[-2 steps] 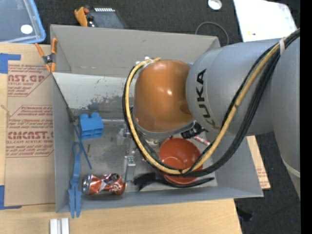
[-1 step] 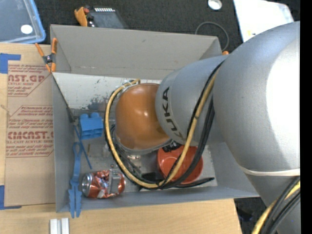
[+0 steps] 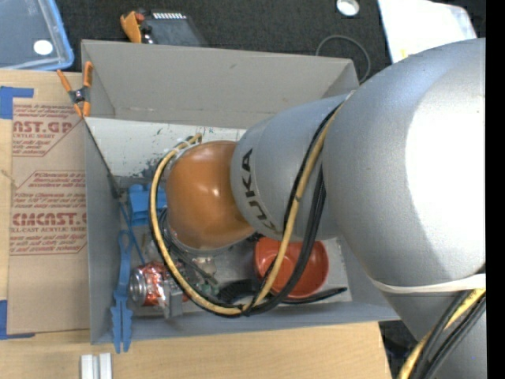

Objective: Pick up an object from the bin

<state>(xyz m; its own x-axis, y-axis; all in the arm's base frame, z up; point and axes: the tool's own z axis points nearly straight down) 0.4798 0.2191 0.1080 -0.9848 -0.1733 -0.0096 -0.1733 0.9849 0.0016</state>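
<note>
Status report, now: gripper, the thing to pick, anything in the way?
Gripper low in bin, below orange wrist cover; grasp not visible. Nearest: shiny red-silver crumpled thing, red bowl. Long blue plastic tool along left wall.

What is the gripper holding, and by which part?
Cannot be told: the orange wrist cover mostly hides the gripper. Nearest it, at the left of the bin, lie a crumpled red-and-silver wrapper and a blue plastic piece.
</note>
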